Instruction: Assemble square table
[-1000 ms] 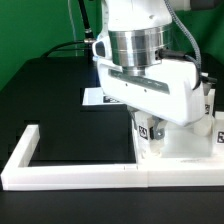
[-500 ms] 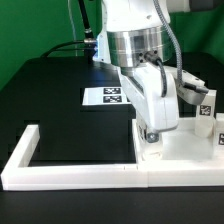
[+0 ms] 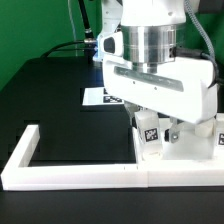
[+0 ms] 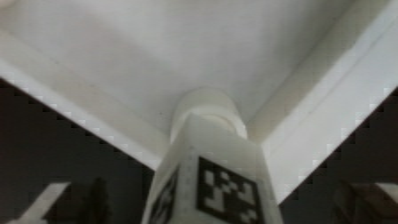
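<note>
No readable writing shows anywhere; I only see square black-and-white tags, one on the leg [image 3: 150, 137] standing upright on the white slab [image 3: 185, 148], and more on the marker board [image 3: 96, 98] lying flat on the black tabletop [image 3: 50, 90] behind the slab. My arm points straight down over the slab, its broad white wrist hiding only the back of it. The hand [image 3: 158, 128] sits around the leg's top with both fingers spread, not pinching it. The wrist view shows the leg [image 4: 208, 150] rising between the fingers [image 4: 50, 204]. The slab lies inside the corner of the white border wall [image 3: 70, 172].
</note>
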`<state>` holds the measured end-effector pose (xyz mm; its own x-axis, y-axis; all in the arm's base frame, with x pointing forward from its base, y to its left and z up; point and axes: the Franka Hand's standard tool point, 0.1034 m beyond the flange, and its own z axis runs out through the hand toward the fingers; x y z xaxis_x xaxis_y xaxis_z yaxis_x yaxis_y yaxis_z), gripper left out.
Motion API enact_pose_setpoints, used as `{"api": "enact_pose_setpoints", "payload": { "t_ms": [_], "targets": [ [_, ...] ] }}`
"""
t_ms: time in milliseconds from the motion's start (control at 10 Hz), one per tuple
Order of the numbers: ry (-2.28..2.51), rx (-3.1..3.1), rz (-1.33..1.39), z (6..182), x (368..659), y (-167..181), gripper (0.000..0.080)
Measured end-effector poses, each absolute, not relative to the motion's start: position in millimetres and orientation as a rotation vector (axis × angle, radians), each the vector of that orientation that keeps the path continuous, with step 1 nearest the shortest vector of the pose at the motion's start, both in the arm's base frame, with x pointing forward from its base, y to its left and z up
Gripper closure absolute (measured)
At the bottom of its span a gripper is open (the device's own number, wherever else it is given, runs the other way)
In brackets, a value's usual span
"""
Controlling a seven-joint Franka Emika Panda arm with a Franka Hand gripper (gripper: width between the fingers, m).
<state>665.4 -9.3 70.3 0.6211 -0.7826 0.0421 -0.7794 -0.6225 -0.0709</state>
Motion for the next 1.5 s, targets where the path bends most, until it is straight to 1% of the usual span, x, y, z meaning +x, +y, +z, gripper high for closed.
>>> {"api": "enact_pose_setpoints", "payload": {
  "t_ms": [400, 600, 700, 800, 900, 1000, 1100, 1500],
  "targets": [
    [0.938, -2.963, -0.113, 67.9, 665.1, -11.8, 0.0151],
    [0.708, -2.999, -0.057, 80.0, 662.8, -13.6, 0.0151],
    [0.679, -3.002, -0.047, 85.6, 666.5, -11.2, 0.0151],
    [0.727, -2.99, -0.051, 84.2, 666.8, -11.1, 0.0151],
    [0.751, -2.984, -0.048, 83.3, 666.3, -11.4, 0.0268],
    [0.823, -2.963, -0.046, 83.3, 666.4, -11.0, 0.0268],
    [0.957, -2.921, -0.04, 83.2, 666.3, -10.5, 0.041],
    [1.31, -2.776, -0.026, 82.9, 666.3, -10.1, 0.0407]
  ]
}}
